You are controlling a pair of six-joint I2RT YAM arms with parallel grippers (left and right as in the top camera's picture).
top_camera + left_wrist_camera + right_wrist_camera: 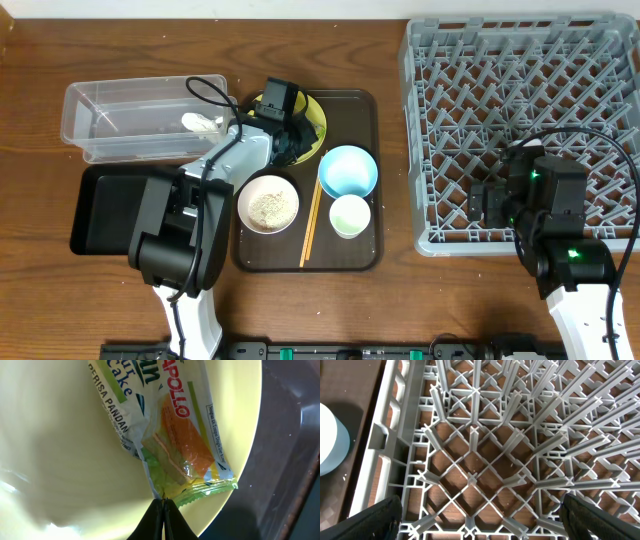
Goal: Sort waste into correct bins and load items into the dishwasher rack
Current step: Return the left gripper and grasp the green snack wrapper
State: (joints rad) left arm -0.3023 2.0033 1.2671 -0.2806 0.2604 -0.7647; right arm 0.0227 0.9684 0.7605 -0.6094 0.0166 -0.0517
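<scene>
Left gripper (pixel 163 510) is closed, pinching the lower edge of the wrapper (pixel 180 455), I think to lift it from the plate (pixel 60 460) where it lies. At 9 o'clock of the plate stands the tub (pixel 72 115). Right gripper (pixel 480 522) hangs wide open over the rack (pixel 385 435), at 3 o'clock.

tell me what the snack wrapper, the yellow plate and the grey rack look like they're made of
The snack wrapper looks like thin plastic film, glossy and printed; it crinkles and has a see-through sealed edge. The yellow plate is smooth and shiny, probably plastic or melamine, though glazed ceramic is possible. The grey rack looks like matt moulded plastic, with a ribbed lattice and pegs.
</scene>
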